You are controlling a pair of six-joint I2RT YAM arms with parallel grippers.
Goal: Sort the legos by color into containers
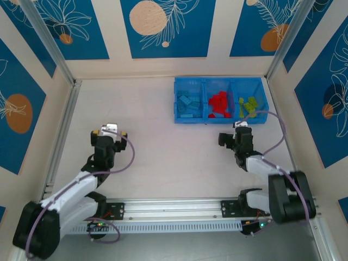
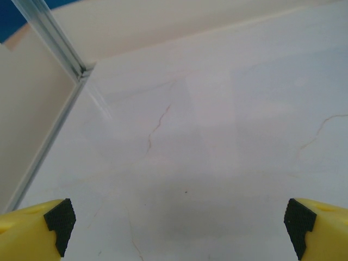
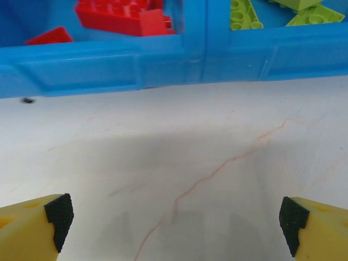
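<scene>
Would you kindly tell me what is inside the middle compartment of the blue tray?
Red legos, piled together between the tray dividers; whatever lies beneath the pile is covered.

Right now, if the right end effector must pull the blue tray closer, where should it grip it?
Probably the near wall of the blue tray, from above: it is thin and upright, just ahead of the open right end effector, so one finger fits inside, one outside.

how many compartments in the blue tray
3, side by side in the blue tray: left holds light blue legos, middle red legos, right lime green legos. Some bricks may be hidden.
</scene>
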